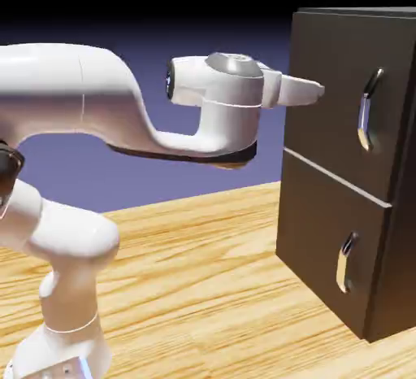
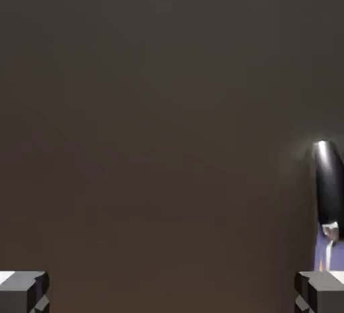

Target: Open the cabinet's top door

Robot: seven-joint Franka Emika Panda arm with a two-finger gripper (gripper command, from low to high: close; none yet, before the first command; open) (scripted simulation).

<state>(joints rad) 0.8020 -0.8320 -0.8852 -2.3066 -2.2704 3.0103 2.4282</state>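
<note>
The cabinet (image 1: 398, 206) stands dark and boxy at the right of the exterior view. Its top door (image 1: 333, 101) lies shut and flush, with a curved silver handle (image 1: 370, 109) on it. My gripper (image 1: 317, 89) points at that door near its left edge, level with the handle and well short of it. In the hand view the dark top door (image 2: 161, 123) fills the picture, and the handle (image 2: 328, 184) shows at the right edge. The gripper (image 2: 172, 295) is open, with its two grey fingertips (image 2: 23, 291) far apart and nothing between them.
Below the top door sits a shorter lower door (image 1: 325, 231) with its own silver handle (image 1: 347, 262), also shut. The cabinet rests on a light wooden table (image 1: 203, 288). The white arm (image 1: 97, 101) crosses from the left.
</note>
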